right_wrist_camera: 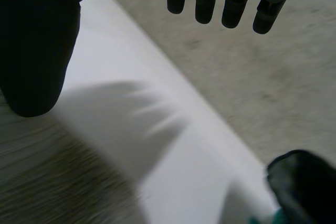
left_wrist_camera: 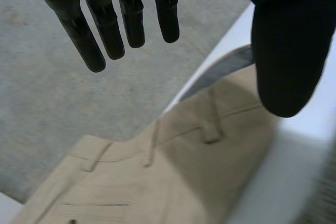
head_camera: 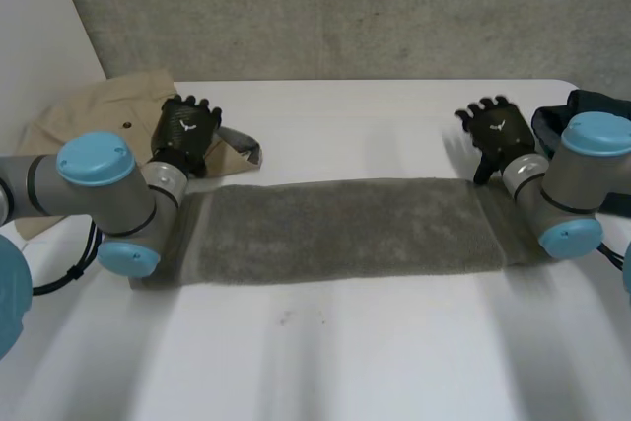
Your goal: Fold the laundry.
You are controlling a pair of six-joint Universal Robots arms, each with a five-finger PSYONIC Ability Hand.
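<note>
Fingers (left_wrist_camera: 106,24) on the left hand (head_camera: 187,133) are straight and spread, the thumb well apart from them, nothing held. Same on the right hand (head_camera: 498,128): in my right wrist view its fingers (right_wrist_camera: 206,3) hang straight and loose, thumb off to one side, nothing between.

Grey towel (head_camera: 345,229) lies flat across the middle of the white desk (head_camera: 325,352), folded into a long strip running from one arm to the other. Left arm (head_camera: 104,194) lies over one short end, right arm (head_camera: 567,194) over the other.

Left hand sits just past the far corner of the towel at that end, over the edge of the beige trousers (head_camera: 99,110). My left wrist view looks down on their waistband and belt loops under the fingertips; I cannot tell any contact. The trousers lie crumpled at the far left corner of the desk, with grey floor (left_wrist_camera: 63,114) beyond the desk edge.

Right hand sits just past the towel's far edge near its other end, over bare desk. Dark garment (head_camera: 592,110) is bunched at the right edge of the desk, close beside the right arm; a bit of teal shows on it in my right wrist view.
</note>
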